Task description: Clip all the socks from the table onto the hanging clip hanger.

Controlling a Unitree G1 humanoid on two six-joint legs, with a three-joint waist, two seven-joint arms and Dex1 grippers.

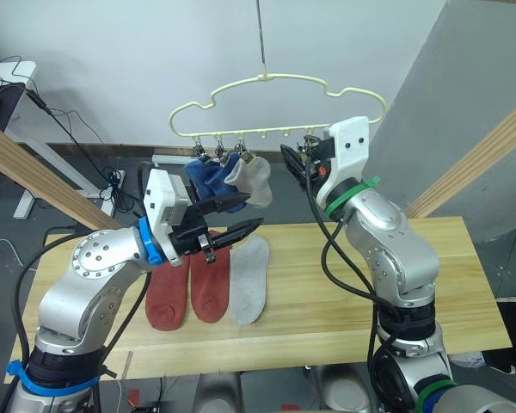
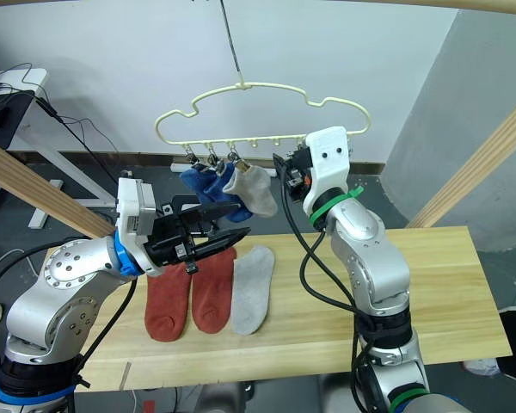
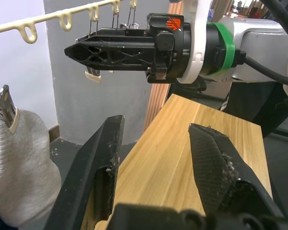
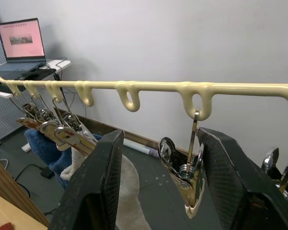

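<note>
- Bare wood over the whole right half of the table, open to reach from above and from the front edge.
- Left part of the top taken by two rust-red socks and one light grey sock, lying side by side, touching.
- Left stretch of the clip hanger blocked by two blue socks and a grey sock hanging bunched from its clips.
- Free clip straddled by the parted fingers of the right gripper.
- Gap above the lying socks filled by the spread left gripper.
- Slanted wooden beams closing both flanks.
</note>
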